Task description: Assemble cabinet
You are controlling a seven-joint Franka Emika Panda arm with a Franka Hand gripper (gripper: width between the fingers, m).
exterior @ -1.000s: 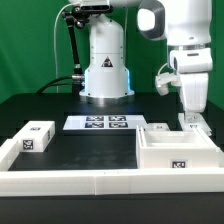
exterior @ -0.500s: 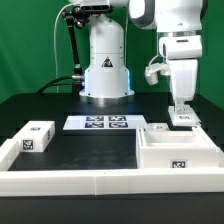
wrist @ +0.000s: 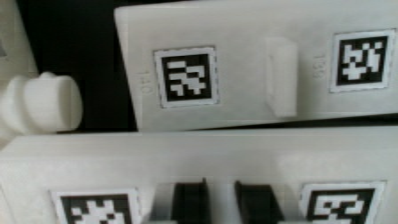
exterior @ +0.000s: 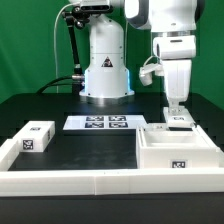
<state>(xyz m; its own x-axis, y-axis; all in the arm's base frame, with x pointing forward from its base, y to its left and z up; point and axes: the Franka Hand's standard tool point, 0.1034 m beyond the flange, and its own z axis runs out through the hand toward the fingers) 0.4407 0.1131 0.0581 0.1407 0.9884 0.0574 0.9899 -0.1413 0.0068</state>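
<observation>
Hanging above the cabinet (exterior: 160, 156), the pincer (exterior: 176, 113) is nearly closed, with small block (exterior: 37, 137) and marker board (exterior: 100, 123) well aside

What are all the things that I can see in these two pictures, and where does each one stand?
cabinet: one, white with black-and-white tags, on the table at the exterior view's right
small block: one, white with a tag, at the exterior view's left
marker board: one, white with tags, flat in front of the robot base
frame: one, white, long and low, along the near edge and the exterior view's left
round piece: one, white, beside a tagged panel in the wrist view; what it is cannot be told
table: one, black
robot base: one, white, at the back centre
arm: one, white, above the cabinet's back part
jaws: one pair, nearly shut, just over the cabinet
</observation>
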